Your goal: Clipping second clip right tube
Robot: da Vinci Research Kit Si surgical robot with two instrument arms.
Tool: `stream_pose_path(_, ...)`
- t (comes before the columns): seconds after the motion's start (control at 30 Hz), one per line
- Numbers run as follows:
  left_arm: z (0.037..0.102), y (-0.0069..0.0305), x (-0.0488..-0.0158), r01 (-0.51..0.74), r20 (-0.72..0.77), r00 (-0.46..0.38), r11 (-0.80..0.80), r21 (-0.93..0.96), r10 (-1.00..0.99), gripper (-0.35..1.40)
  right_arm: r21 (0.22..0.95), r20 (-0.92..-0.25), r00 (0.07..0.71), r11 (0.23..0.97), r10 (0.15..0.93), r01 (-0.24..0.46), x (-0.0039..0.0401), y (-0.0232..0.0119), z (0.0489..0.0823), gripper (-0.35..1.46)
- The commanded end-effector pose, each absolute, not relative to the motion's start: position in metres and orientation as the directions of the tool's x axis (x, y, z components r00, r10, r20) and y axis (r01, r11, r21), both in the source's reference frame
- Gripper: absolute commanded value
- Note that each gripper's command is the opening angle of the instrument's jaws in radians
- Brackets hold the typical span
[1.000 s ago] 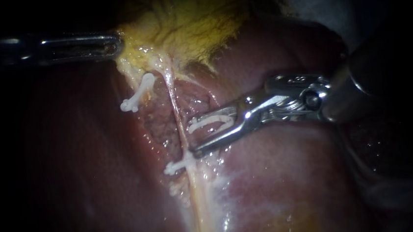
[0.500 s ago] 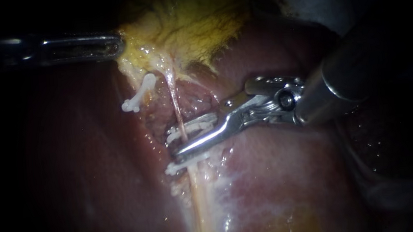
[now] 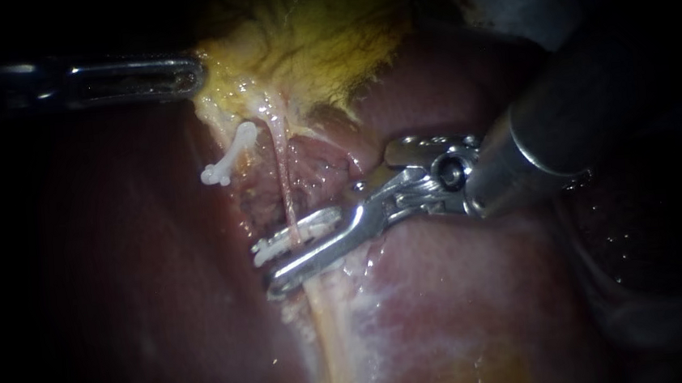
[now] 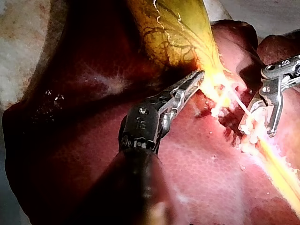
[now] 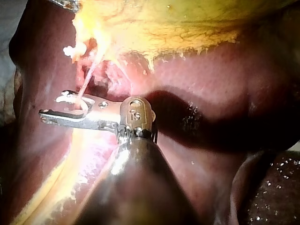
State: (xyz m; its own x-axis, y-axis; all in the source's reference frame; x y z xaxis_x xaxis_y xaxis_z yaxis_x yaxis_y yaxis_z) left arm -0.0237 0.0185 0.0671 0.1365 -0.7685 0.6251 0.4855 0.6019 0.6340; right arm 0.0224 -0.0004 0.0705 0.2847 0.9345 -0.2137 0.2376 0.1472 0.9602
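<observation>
My right instrument (image 3: 272, 263) reaches in from the right, its jaws holding a white clip (image 3: 295, 229) astride the thin pink right tube (image 3: 282, 180), one jaw on each side. The right wrist view shows this tube (image 5: 85, 84) running into the clip (image 5: 70, 101) between the jaws (image 5: 56, 108). A second white clip (image 3: 228, 154) sits on the left tube. My left instrument (image 3: 185, 74) stays at the upper left, shut on the yellow gallbladder (image 3: 305, 40) edge; the left wrist view shows the same grip (image 4: 196, 80).
Dark red liver (image 3: 464, 304) surrounds the tubes on both sides. Pale yellowish tissue (image 3: 328, 339) runs down from the clipped spot. The right instrument's thick shaft (image 3: 563, 125) covers the upper right.
My right instrument has slid left and downward, carrying its clip across the right tube, and now covers the lower clip seen earlier. Its jaws stand closer together. The left instrument has not moved.
</observation>
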Motion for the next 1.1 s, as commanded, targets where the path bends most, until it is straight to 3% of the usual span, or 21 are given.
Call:
stream_pose_path(0.03,0.0671,0.0185,-0.0237,0.486,0.625,0.136,0.602,0.634,-0.769,-0.35,0.961,-0.209,0.285,0.143,0.935,0.235,0.0224,-0.0003,0.0705,0.28)
stream_pose_path(0.33,0.0671,0.0185,-0.0238,0.486,0.625,0.136,0.602,0.634,-0.769,-0.35,0.969,-0.173,0.292,0.109,0.941,0.223,0.0225,-0.0001,0.0706,-0.06)
stream_pose_path(0.47,0.0672,0.0185,-0.0238,0.486,0.625,0.136,0.602,0.634,-0.769,-0.35,0.972,-0.156,0.296,0.093,0.942,0.218,0.0226,-0.0001,0.0707,-0.35)
stream_pose_path(1.1,0.0672,0.0185,-0.0239,0.486,0.625,0.136,0.602,0.634,-0.768,-0.35,0.972,-0.153,0.298,0.09,0.942,0.216,0.0224,-0.0003,0.0711,-0.35)
